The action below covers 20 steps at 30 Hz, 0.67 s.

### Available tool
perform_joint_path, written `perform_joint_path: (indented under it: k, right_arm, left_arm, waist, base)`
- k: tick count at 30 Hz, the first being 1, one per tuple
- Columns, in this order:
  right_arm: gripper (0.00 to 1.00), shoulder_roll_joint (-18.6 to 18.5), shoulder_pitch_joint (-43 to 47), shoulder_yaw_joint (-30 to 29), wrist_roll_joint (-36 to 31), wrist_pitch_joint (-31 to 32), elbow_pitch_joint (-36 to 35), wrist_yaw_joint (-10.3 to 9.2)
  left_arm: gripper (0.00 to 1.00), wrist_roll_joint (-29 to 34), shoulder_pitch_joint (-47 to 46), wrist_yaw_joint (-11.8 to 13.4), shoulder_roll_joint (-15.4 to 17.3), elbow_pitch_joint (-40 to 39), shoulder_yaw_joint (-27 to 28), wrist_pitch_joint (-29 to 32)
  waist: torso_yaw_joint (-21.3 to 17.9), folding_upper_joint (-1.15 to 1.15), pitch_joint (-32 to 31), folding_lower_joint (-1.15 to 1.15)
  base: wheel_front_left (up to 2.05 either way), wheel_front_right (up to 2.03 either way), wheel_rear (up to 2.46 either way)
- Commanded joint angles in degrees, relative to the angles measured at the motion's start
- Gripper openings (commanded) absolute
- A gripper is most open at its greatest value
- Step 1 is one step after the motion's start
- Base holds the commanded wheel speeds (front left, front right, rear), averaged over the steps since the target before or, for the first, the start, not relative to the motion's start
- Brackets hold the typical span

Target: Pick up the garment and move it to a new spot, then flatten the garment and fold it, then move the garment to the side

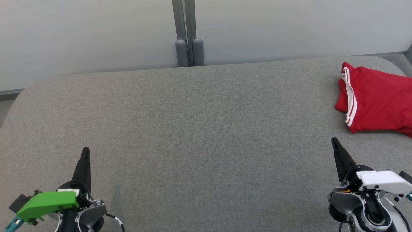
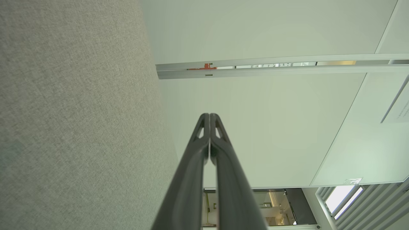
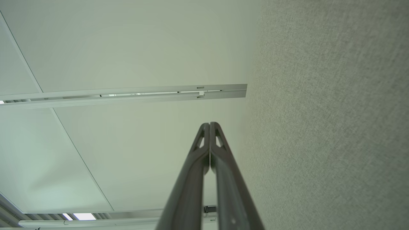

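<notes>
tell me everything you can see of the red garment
The red garment looks like soft, smooth knit cloth, with thin white stripes running along its left edge. It lies low, folded over on itself in layers and lightly creased, not spread out. It sits at the far right of the grey padded surface, and the head view's edge cuts off its right part. As far as shows, only that surface touches it. The right gripper is nearer the robot, its fingers shut and clear of the cloth.
</notes>
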Motion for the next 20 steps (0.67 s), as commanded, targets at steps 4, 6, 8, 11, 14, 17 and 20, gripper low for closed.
perform_joint_path:
  k: [4,6,8,11,14,17,20]
  right_arm:
    - [0.0,-0.2,-0.3,0.1,0.4,0.2,0.0,0.0]
    - [0.0,-0.2,-0.3,0.1,0.4,0.2,0.0,0.0]
    - [0.0,-0.2,-0.3,0.1,0.4,0.2,0.0,0.0]
    - [0.0,-0.2,-0.3,0.1,0.4,0.2,0.0,0.0]
    - [0.0,-0.2,-0.3,0.1,0.4,0.2,0.0,0.0]
    - [0.0,-0.2,-0.3,0.1,0.4,0.2,0.0,0.0]
    - [0.0,-0.2,-0.3,0.1,0.4,0.2,0.0,0.0]
  left_arm:
    - [0.0,0.0,-0.7,-0.3,0.4,-0.1,0.1,0.2]
    - [0.0,0.0,-0.7,-0.3,0.4,-0.1,0.1,0.2]
    - [0.0,0.0,-0.7,-0.3,0.4,-0.1,0.1,0.2]
    - [0.0,0.0,-0.7,-0.3,0.4,-0.1,0.1,0.2]
    - [0.0,0.0,-0.7,-0.3,0.4,-0.1,0.1,0.2]
    - [0.0,0.0,-0.7,-0.3,0.4,-0.1,0.1,0.2]
    - [0.0,0.0,-0.7,-0.3,0.4,-0.1,0.1,0.2]
  waist:
    - [0.0,0.0,0.0,0.0]
    - [0.0,0.0,0.0,0.0]
    - [0.0,0.0,0.0,0.0]
    - [0.0,0.0,0.0,0.0]
    - [0.0,0.0,0.0,0.0]
    - [0.0,0.0,0.0,0.0]
    - [0.0,0.0,0.0,0.0]
  base:
    - [0.0,0.0,0.0]
    - [0.0,0.0,0.0]
    - [0.0,0.0,0.0]
    - [0.0,0.0,0.0]
    - [0.0,0.0,0.0]
    - [0.0,0.0,0.0]
    - [0.0,0.0,0.0]
